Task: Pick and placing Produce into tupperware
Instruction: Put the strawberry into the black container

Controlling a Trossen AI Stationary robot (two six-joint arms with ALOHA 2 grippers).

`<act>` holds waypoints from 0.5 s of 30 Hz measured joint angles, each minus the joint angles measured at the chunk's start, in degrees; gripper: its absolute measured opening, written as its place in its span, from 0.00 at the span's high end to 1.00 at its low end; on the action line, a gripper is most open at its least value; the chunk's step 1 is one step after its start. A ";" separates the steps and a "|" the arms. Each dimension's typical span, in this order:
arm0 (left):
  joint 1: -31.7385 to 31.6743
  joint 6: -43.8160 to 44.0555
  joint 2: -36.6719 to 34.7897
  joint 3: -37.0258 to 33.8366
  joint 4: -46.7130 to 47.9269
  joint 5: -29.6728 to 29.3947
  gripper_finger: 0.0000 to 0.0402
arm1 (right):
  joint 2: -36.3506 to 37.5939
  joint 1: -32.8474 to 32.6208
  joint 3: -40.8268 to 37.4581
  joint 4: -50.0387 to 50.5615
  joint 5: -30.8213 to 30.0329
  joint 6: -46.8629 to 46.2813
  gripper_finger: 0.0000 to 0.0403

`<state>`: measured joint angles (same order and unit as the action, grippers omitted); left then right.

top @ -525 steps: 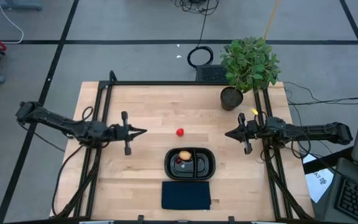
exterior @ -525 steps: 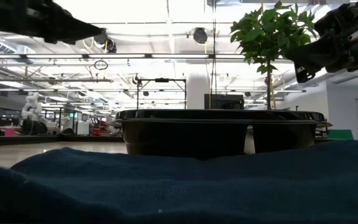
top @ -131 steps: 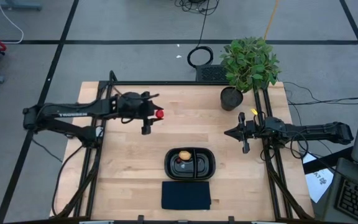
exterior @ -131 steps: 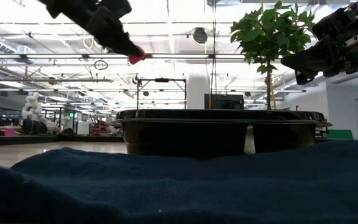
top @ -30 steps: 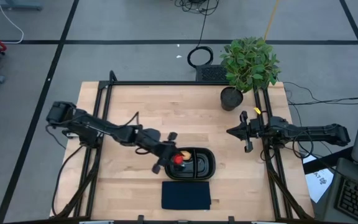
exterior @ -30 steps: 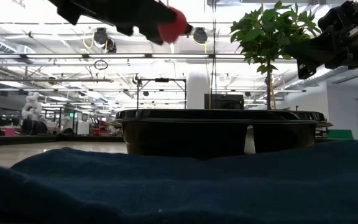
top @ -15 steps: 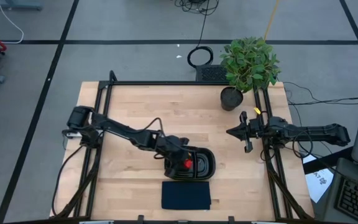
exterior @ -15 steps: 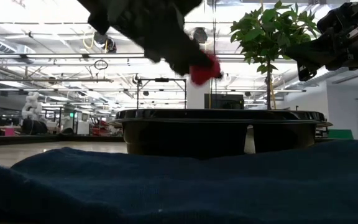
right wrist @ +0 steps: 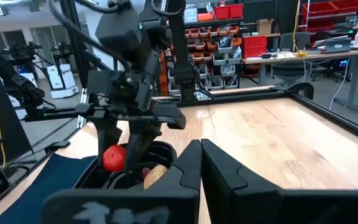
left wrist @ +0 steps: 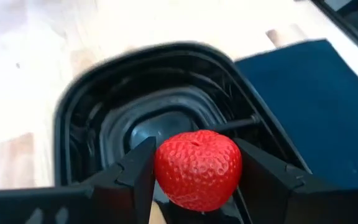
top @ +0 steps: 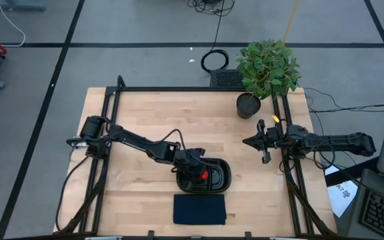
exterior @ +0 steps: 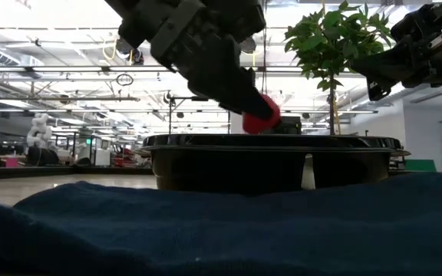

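L gripper [top: 201,175] is clamped on a bright red, dimpled, strawberry-like piece of produce [left wrist: 197,169], one dark finger [left wrist: 137,171] on each side of it. It holds the piece above the black oval plastic tupperware w/ a divider [top: 223,174], over the container's left compartment; in the low view the red piece [exterior: 262,112] sits just above the rim, not touching it. L arm reaches diagonally from the counter's left edge toward the container, which sits near the front edge of the light wooden counter [top: 152,120], about mid-width.

Inside the same left compartment, seen from the R wrist cam, a tan-orange round piece [right wrist: 156,175] lies at the bottom w/ a smaller dark red piece [right wrist: 143,170] beside it. Right compartment: looks empty.

A flat dark blue rectangular cloth [top: 199,209] lies just in front of the tupperware, at the counter's front edge; the two are close, touching or not can't tell.

R gripper [top: 247,141] waits near the counter's right edge, fingers pressed shut w/ nothing between them, well apart from the container. A leafy green potted plant [top: 267,69] stands at the counter's back right corner.
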<state>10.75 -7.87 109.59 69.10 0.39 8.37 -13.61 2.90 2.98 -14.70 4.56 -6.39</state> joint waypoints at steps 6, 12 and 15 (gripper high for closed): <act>0.91 1.70 1.27 0.00 1.23 -0.37 0.54 | -0.02 0.00 0.00 -0.02 0.00 0.00 1.00; 1.37 2.57 2.84 -0.04 1.53 -0.59 0.54 | -0.17 0.00 0.00 -0.67 -0.02 0.01 1.00; 1.40 2.68 3.16 -0.04 1.65 -0.64 0.54 | -0.33 0.00 0.00 -0.70 -0.02 0.00 1.00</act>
<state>12.14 -5.19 112.75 69.06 2.03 7.74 -13.93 2.90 2.98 -15.40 4.54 -6.39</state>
